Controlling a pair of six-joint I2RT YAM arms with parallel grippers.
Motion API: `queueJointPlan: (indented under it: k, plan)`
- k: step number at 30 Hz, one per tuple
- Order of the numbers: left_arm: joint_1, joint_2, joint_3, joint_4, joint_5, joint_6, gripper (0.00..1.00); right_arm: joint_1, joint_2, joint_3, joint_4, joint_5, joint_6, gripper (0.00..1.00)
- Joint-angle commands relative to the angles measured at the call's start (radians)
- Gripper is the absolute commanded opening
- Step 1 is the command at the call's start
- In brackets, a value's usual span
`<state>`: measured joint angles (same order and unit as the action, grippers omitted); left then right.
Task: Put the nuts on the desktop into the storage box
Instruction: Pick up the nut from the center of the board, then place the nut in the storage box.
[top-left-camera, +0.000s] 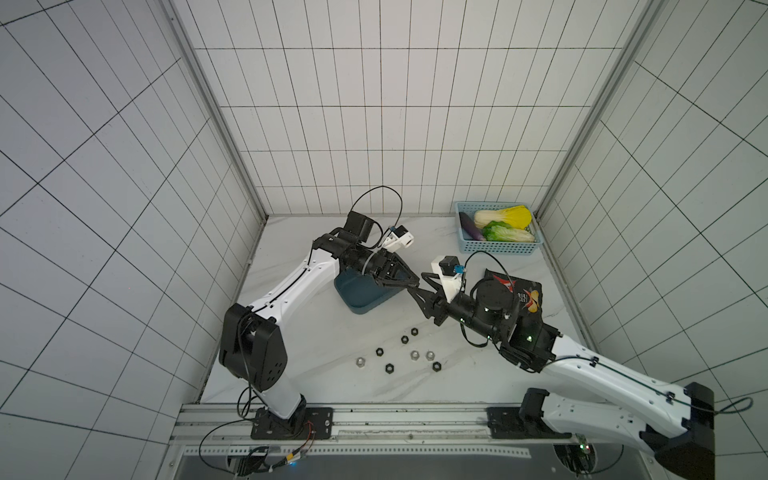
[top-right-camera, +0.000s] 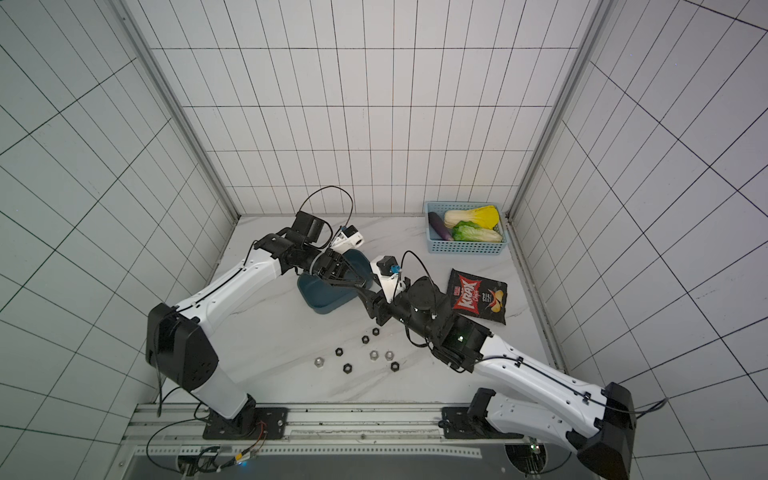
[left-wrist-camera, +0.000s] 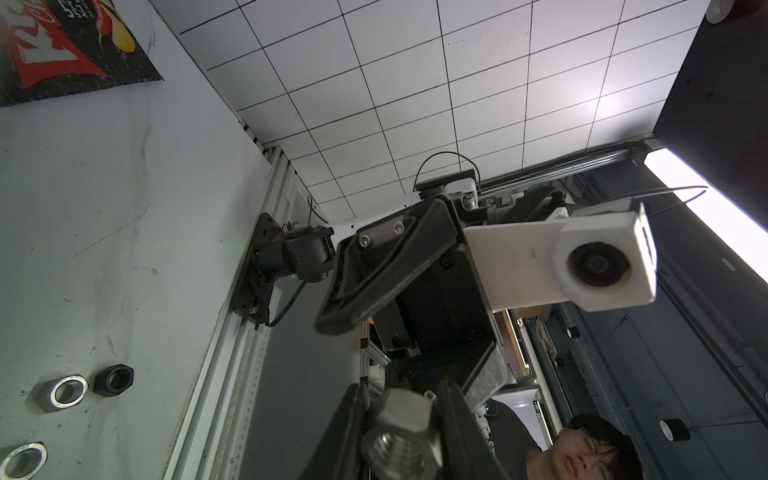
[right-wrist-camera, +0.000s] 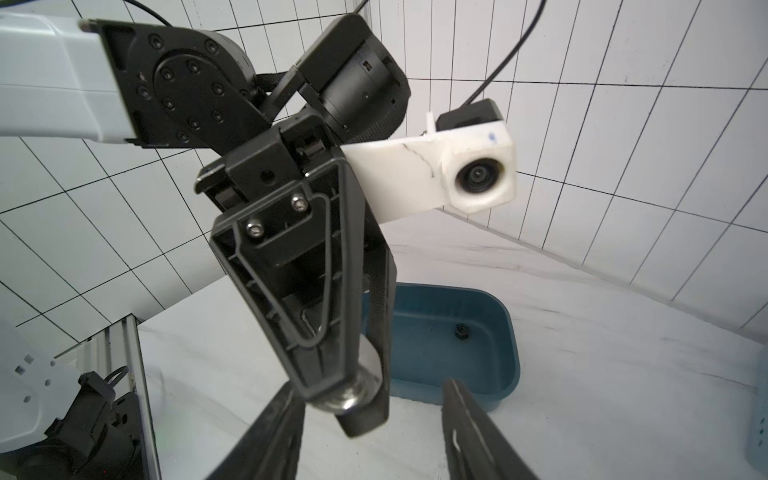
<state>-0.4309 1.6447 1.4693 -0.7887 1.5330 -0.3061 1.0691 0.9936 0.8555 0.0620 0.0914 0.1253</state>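
Three white walls stand around the space: a back wall (top-left-camera: 374, 124), a left wall (top-left-camera: 83, 208) and a right wall (top-left-camera: 685, 208). All are covered in tiles with thin dark lines between them. Grey metal posts (top-left-camera: 218, 112) run up the two back corners. A long metal rail (top-left-camera: 415, 419) lies along the front. The left wrist view shows a bright white light (left-wrist-camera: 706, 199) and, in the room beyond, a person (left-wrist-camera: 590, 453) with dark hair and glasses.

Top views: high over the front rail (top-left-camera: 374, 415), angled down, both covering the whole table (top-left-camera: 316, 324). Wrist cams face each other close-up: right wrist camera (left-wrist-camera: 598, 266), left wrist camera (right-wrist-camera: 482, 176).
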Motion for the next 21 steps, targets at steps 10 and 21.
queueJointPlan:
  k: [10, 21]
  plan:
    - [0.113, 0.012, 0.048, -0.022, -0.449, 0.197, 0.08, 0.003, -0.038, -0.022, -0.202, 0.02, 0.038, 0.87]
    - [0.04, 0.082, 0.037, 0.047, -1.002, 0.372, 0.08, 0.003, 0.027, -0.036, -0.281, 0.073, 0.18, 0.99]
